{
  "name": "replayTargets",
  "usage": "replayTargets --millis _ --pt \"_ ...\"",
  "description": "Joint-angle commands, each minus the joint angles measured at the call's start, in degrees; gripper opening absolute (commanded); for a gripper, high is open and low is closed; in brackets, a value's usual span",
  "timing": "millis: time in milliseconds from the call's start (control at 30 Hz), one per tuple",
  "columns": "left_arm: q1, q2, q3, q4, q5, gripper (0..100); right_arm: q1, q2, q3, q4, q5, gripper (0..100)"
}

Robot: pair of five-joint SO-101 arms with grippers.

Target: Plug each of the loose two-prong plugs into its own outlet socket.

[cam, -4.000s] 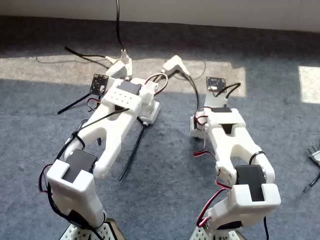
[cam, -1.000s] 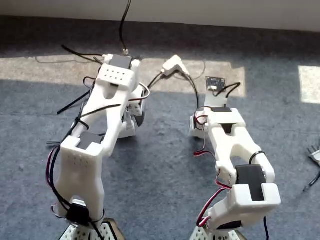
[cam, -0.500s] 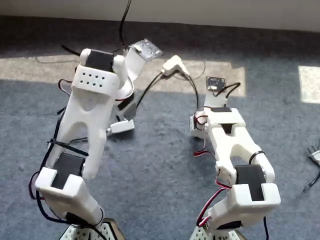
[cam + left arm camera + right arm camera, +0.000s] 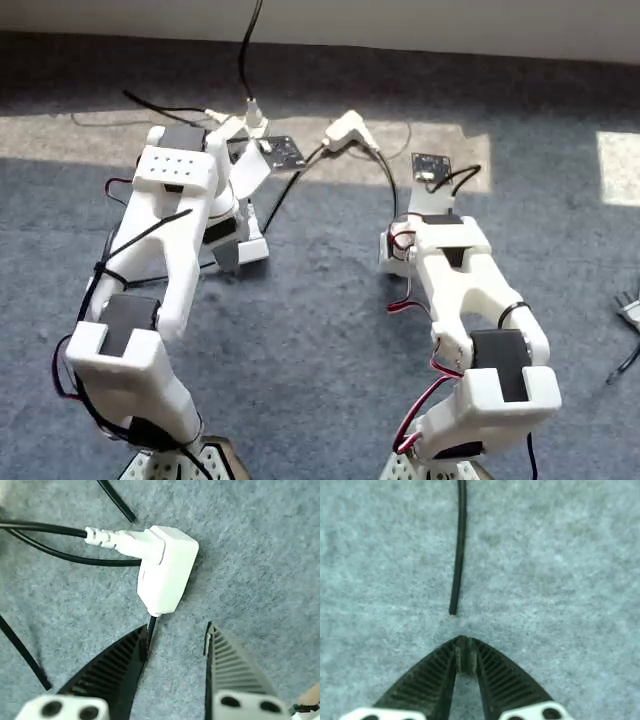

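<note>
**A:** What has the left arm (image 4: 175, 230) done in the last few seconds?

**B:** Four seconds back it lay stretched low toward the middle. Then it drew back and reared up with its wrist tipped high. It has now folded down again over the left of the carpet (image 4: 330, 330).

**A:** Is it holding anything?

**B:** No. The left gripper (image 4: 175, 630) has its fingers spread with nothing between them. The white plug (image 4: 166, 575) lies flat on the carpet just beyond the fingertips, not touching them. Its black cord (image 4: 40, 528) enters through a ribbed collar, and a second black cable (image 4: 70, 556) seems to pass underneath. The prongs are hidden.

**A:** And the right arm (image 4: 460, 270)?

**B:** It has not stirred. The right gripper (image 4: 465, 645) has its fingers pressed together, empty, low over the carpet. A loose cable end (image 4: 452, 611) lies just ahead of it.

**A:** What does that mean for the task?

**B:** The swing looks like a repositioning, and the left arm now seems lined up to pinch that plug. Another white plug (image 4: 348, 128) at the far middle has stayed put. The plugging itself still appears to lie ahead.
</note>
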Motion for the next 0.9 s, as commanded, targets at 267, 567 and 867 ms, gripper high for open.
replayTargets --millis 267,567,867 --pt "1.45 9.10 -0.57 -9.32 -1.05 20 1.27 -0.13 -2.51 0.04 -0.18 0.8" --pt "2.07 13.49 -0.57 -15.91 -0.88 16 1.27 -0.13 -2.51 -0.04 -0.18 0.8" --pt "4.00 14.37 -0.84 -19.78 -0.88 1 1.27 -0.13 -2.51 -0.04 -0.18 0.8"
